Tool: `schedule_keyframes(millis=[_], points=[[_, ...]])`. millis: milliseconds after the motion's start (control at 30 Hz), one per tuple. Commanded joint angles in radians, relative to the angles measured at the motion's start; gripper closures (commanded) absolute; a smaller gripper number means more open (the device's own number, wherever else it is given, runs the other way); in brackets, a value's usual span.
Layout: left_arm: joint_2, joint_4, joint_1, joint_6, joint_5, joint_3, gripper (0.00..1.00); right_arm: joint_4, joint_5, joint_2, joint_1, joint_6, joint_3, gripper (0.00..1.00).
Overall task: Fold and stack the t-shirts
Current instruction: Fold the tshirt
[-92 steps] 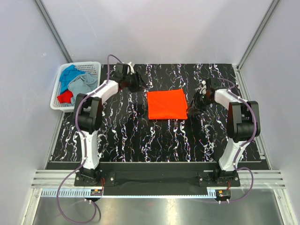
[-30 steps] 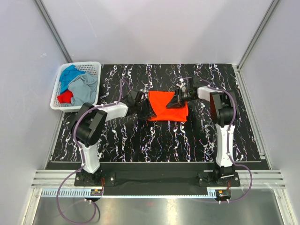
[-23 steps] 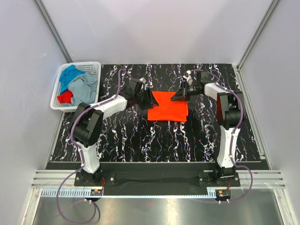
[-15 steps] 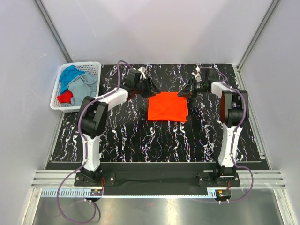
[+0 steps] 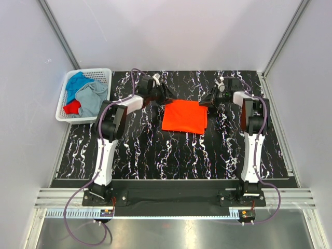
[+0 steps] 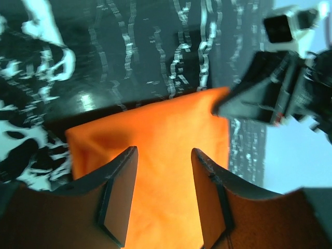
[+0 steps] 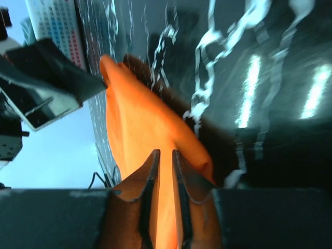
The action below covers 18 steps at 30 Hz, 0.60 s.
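Desk (image 5: 129,150): dark marbled and glossy, so cloth should slide on it easily. The white basket (image 5: 60,107) sits at its far-left corner.

Orange t-shirt (image 5: 184,116) lies mid-desk, already folded to a flat rectangle. It's light, limp and multi-layer, with no stiffness, so I'd expect any lifted edge to sag and the layers to splay. Best hold: both far corners at once, pinching through all the layers and keeping it low and taut. A one-corner grab would likely unfold it.

In the basket, grey t-shirt (image 5: 93,98), blue t-shirt (image 5: 78,82) and red t-shirt (image 5: 72,107) are crumpled and overlapping. Same soft cloth, so expect them to drag each other when one is pulled. Take the top one by a high fold.

Left pincer (image 5: 165,96) is at the orange shirt's far-left corner, jaws wide apart astride the cloth edge and gripping nothing.

Right pincer (image 5: 209,100) is at the far-right corner, jaws down to a narrow slit with orange showing in it. Can't tell whether it's actually pinching the cloth.
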Motion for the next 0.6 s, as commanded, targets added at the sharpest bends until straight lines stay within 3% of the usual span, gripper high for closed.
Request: schedule_keyframes(millis=[0, 167, 333, 433, 567], points=[[-0.054, 0.079, 0.009, -0.033, 0.076, 0.049, 0.49, 0.097, -0.029, 0.006, -0.038, 0.054, 0.082, 0.74], [-0.201, -0.023, 0.013, 0.013, 0.057, 0.011, 0.48, 0.096, -0.043, -0.032, -0.049, 0.109, 0.131, 0.59], [-0.356, -0.282, 0.016, 0.162, -0.016, -0.018, 0.47, 0.075, -0.006, -0.177, -0.046, 0.160, 0.082, 0.40], [-0.502, -0.344, 0.015, 0.217, -0.033, -0.122, 0.47, -0.069, 0.097, -0.301, -0.039, 0.096, 0.029, 0.33], [-0.729, -0.410, 0.004, 0.283, -0.064, -0.268, 0.46, -0.178, 0.259, -0.494, -0.024, 0.037, -0.152, 0.08]])
